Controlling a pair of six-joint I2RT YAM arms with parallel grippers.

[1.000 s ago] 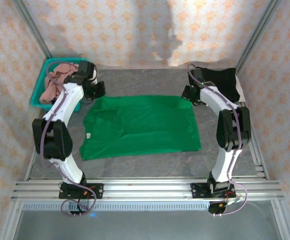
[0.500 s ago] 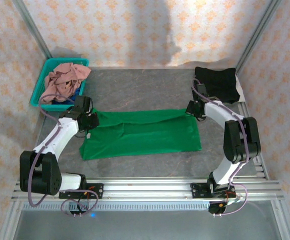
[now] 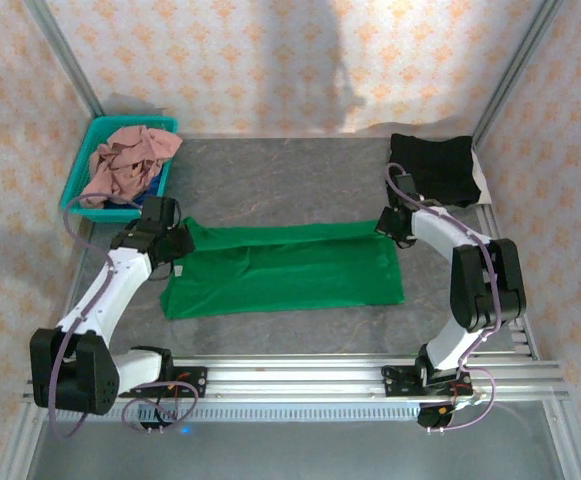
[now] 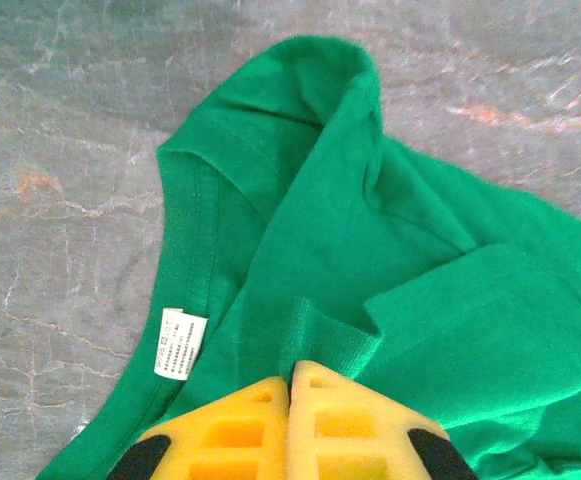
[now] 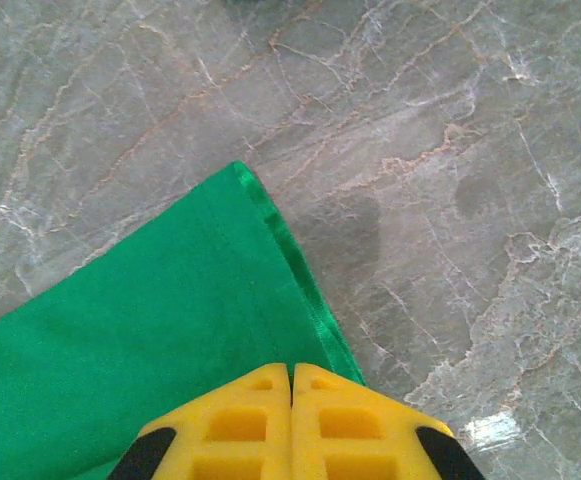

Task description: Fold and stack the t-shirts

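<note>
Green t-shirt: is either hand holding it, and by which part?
Both. The left hand pinches the bright green cloth t-shirt beside its collar; the right hand pinches its hemmed edge near a corner.

Lit brightly and evenly from overhead, with soft grey shadows thrown on the patterned back wall [image 3: 342, 70] and on the left wall [image 3: 0, 230]. Small white glare on the marble tabletop [image 5: 490, 430] in the right wrist view. Ribbing and hem stitching of the green t-shirt [image 4: 370, 250] rendered sharp at both wrists — overhead view coarser in detail.
</note>
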